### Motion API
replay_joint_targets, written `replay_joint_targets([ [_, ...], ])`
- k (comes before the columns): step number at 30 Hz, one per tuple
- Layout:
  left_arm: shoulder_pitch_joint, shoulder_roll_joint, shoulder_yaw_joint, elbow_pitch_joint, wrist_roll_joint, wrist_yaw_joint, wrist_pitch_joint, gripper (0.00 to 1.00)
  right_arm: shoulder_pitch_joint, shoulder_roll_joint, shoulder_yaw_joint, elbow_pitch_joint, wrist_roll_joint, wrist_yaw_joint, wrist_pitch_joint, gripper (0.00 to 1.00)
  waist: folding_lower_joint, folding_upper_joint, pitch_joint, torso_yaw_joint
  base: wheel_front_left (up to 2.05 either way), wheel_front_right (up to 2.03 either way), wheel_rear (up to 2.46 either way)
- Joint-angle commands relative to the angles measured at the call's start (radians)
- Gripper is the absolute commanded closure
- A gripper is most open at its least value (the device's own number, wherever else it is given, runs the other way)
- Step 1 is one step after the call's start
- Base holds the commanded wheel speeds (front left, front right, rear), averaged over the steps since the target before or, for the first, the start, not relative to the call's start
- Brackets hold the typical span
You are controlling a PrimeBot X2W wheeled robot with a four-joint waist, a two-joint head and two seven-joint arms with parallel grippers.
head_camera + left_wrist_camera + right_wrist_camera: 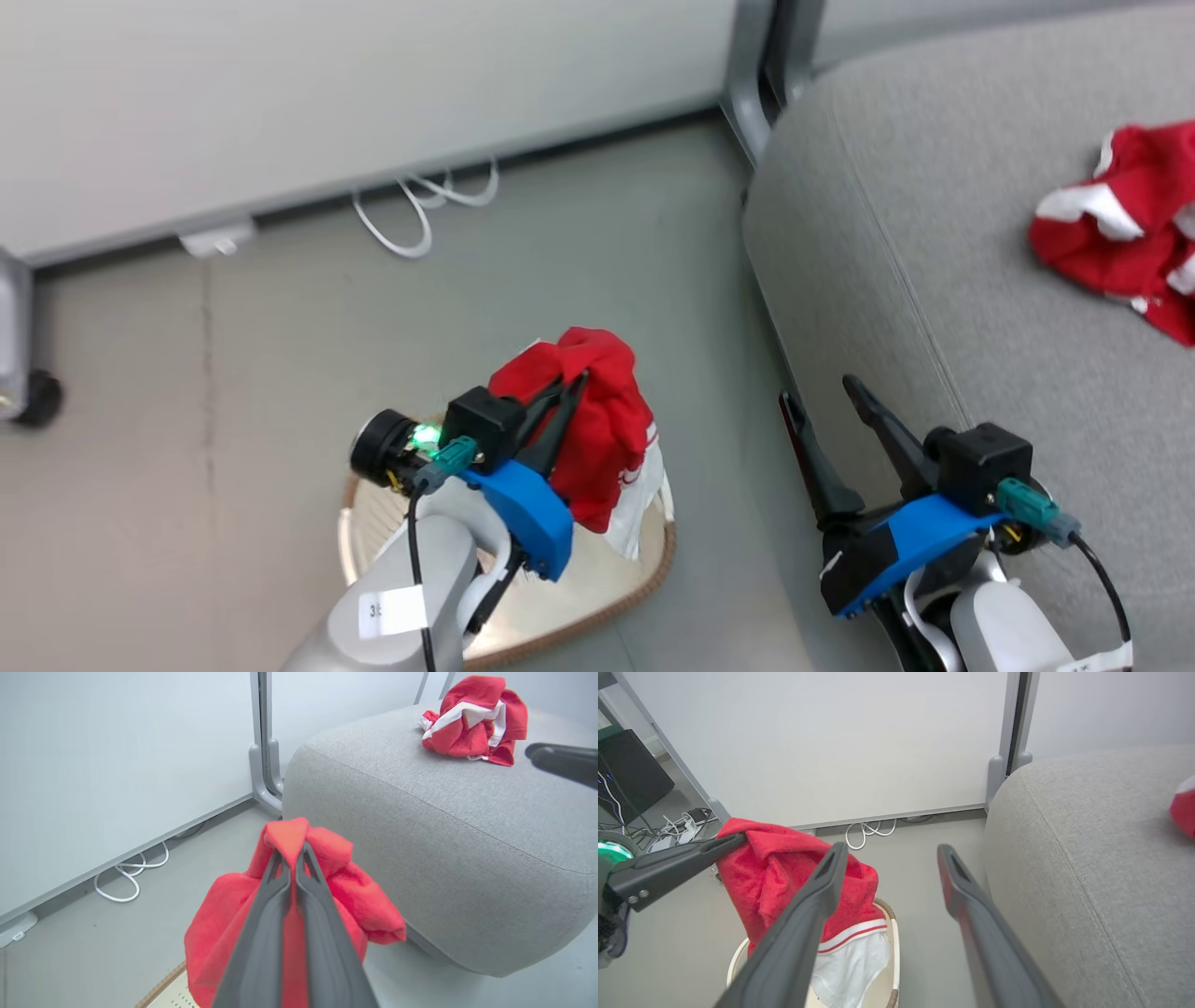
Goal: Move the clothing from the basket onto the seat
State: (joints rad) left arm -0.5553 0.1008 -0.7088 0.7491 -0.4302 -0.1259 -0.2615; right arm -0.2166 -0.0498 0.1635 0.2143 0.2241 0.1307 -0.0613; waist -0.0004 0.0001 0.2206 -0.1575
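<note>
- Pinching a fold at the top of a red garment (pixel 607 420), the left pincer (pixel 571 387) has its two dark fingers pressed together on the cloth. The rest hangs in a loose bunch below the tips.
- We see the garment's lower part, white w/ a red stripe, dangling over the basket (pixel 644 581). We can't tell whether it touches the inside.
- Basket: cream, w/ a brown woven-look rim, standing on the grey floor (pixel 280 373) below the left arm.
- Right pincer (pixel 820 392): fingers spread wide w/ nothing between them. We see it holding nothing, & it sits near the side edge of the seat (pixel 934 280).
- Seat: large lt grey fabric cushion w/ a rounded corner & a stitched seam, on the robot's right of the basket.
- A second red garment (pixel 1130 233) w/ white trim lies crumpled on top of the seat, well apart from both pincers.
- Writing: we see a white sticker (pixel 392 611) on the left forearm. Its print is too small & partly hidden by a black cable, so we can't read it.
- A green light (pixel 427 434) glows at the left wrist.
- A white cable (pixel 411 224) loops on the floor at the foot of the pale wall (pixel 373 93).
</note>
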Motion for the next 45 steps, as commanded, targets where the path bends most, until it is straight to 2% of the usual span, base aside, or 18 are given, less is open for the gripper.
replay_joint_targets([
  [1, 0.005, -0.010, 0.001, -0.022, 0.011, -0.005, -0.005, 1.00, 0.030, -0.001, -0.002, -0.001, 0.003, 0.000, 0.011, 0.00, 0.0004, -0.0001, -0.121, 0.082, 0.00, 0.00, 0.00],
  [10, -0.068, -0.033, -0.057, -0.080, 0.000, -0.005, -0.005, 1.00, 0.080, -0.001, -0.009, 0.000, 0.020, 0.000, 0.033, 0.00, 0.0004, -0.0001, -0.197, 0.126, 0.00, 0.00, 0.00],
  [20, -0.123, -0.042, -0.093, -0.092, -0.032, -0.005, -0.005, 1.00, 0.105, -0.001, 0.003, 0.002, 0.036, 0.000, 0.039, 0.00, 0.0004, -0.0001, -0.226, 0.132, 0.00, 0.00, 0.00],
  [29, -0.108, -0.036, -0.088, -0.096, -0.041, -0.005, -0.005, 1.00, 0.050, -0.001, 0.080, 0.028, 0.021, 0.000, 0.047, 0.00, 0.0004, -0.0001, -0.218, 0.123, 0.00, 0.00, 0.00],
  [36, -0.124, -0.038, -0.104, -0.097, -0.041, -0.005, -0.005, 1.00, -0.064, -0.001, 0.148, 0.130, 0.020, 0.000, 0.034, 0.00, 0.0004, -0.0001, -0.204, 0.136, 0.00, 0.00, 0.00],
  [45, -0.143, -0.042, -0.134, -0.109, -0.049, -0.005, -0.005, 1.00, -0.262, -0.001, 0.225, 0.348, 0.055, 0.000, -0.025, 0.00, 0.0004, -0.0001, -0.178, 0.154, 0.00, 0.00, 0.00],
])
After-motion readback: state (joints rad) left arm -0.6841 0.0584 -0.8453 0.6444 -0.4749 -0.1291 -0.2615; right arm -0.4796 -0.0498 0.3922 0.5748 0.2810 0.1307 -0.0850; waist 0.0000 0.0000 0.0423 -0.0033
